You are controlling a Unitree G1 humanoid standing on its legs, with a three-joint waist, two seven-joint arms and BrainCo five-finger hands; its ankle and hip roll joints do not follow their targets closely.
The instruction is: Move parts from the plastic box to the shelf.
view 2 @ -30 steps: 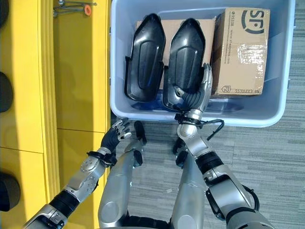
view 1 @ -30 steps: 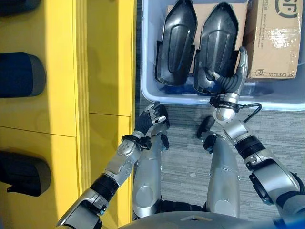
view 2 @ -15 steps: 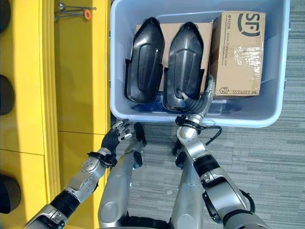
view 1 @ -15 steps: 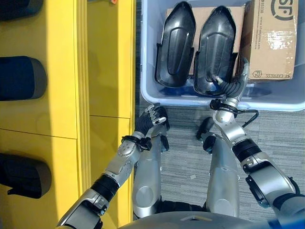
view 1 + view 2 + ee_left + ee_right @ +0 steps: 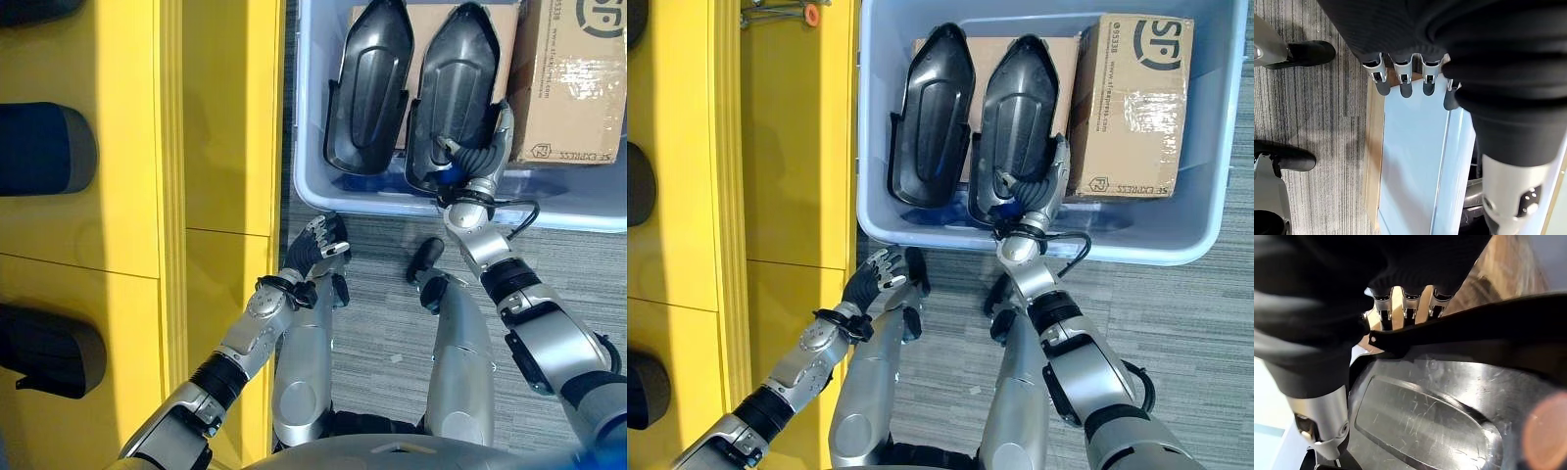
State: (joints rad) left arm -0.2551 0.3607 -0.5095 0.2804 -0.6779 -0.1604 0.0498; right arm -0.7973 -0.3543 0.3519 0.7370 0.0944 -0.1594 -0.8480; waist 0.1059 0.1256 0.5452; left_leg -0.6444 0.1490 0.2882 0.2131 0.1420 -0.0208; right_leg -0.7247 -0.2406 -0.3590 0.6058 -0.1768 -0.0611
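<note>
Glossy black parts [image 5: 930, 117], pale blue plastic box [image 5: 1205, 196] (translucent), yellow shelf [image 5: 794, 147], brown cardboard carton [image 5: 1127, 108], grey striped floor [image 5: 1185, 333]

**Fingertips hidden behind the part's rim**

The right hand [image 5: 1043, 191] reaches over the near black part [image 5: 1017, 127]; its fingers [image 5: 1404, 308] pass behind the rim, tips hidden. Beyond them the cardboard box [image 5: 573, 83] and plastic box [image 5: 315, 176] are cut off by the frame's edge.

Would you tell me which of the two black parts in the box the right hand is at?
The black part next to the cardboard box: the right hand is at its near end. The other lies untouched.
</note>
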